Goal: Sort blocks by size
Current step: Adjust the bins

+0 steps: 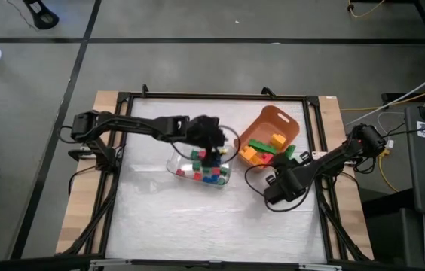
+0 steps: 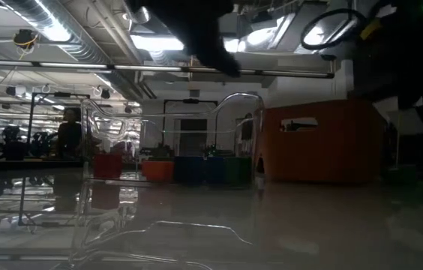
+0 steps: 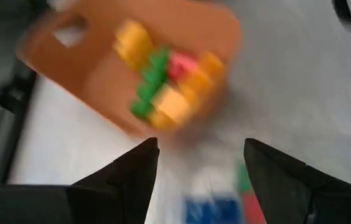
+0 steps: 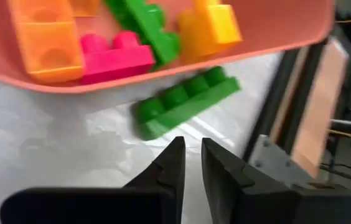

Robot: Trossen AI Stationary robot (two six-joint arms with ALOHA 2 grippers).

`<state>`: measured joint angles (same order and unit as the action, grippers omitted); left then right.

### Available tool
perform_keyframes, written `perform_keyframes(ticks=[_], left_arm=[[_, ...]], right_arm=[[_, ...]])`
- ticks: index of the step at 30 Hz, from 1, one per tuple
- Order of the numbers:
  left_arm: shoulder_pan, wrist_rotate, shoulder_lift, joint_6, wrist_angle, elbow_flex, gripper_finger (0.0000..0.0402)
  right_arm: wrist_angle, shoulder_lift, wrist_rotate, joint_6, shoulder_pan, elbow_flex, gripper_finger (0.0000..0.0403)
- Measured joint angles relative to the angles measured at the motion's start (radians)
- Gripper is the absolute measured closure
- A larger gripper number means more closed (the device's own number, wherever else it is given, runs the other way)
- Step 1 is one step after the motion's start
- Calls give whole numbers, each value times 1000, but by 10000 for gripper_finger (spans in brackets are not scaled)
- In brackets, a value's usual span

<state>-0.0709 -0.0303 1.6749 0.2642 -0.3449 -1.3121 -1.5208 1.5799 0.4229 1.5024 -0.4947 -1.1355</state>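
Blocks (image 1: 206,172): small studded plastic cubes lying in clear tray (image 1: 178,167)
Left gripper (image 3: 197,163): hovering, fingers spread, empty
Right gripper (image 4: 191,163): nearly closed, empty

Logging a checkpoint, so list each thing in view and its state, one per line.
Left gripper: open, empty, over the tray.
Right gripper: nearly shut, empty, near the long green brick.
Tray: holds small cubes.
Bin: holds larger bricks.
Long green brick: on the table, beside the bin.
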Motion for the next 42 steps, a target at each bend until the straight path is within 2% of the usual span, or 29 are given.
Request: perform_keyframes(ticks=[5, 8, 13, 18, 22, 25, 31, 38, 42], left_arm=[[-80, -28, 42, 4, 197, -2, 176], [-127, -37, 109, 4, 254, -2, 176], [-190, -71, 214, 20, 316, 1, 176], [-222, -58, 275, 31, 337, 0, 176], [-202, 39, 285, 64, 340, 0, 176], [-166, 70, 285, 126, 342, 0, 176], [-95, 63, 282, 281, 364, 0, 176], [-46, 68, 275, 380, 361, 2, 176], [-44, -14, 263, 397, 352, 2, 176]], right_arm=[[-48, -1, 0, 69, -2, 7, 349], [-49, 0, 32, 71, -2, 19, 349], [-44, 0, 63, 72, 0, 47, 350], [-5, 0, 125, 72, 0, 79, 350], [6, 0, 167, 72, 27, 97, 350], [6, 0, 199, 64, 65, 105, 350], [43, 0, 293, -25, 132, 106, 350], [118, -3, 317, -180, 190, 105, 350], [97, -2, 313, -179, 187, 105, 350]])
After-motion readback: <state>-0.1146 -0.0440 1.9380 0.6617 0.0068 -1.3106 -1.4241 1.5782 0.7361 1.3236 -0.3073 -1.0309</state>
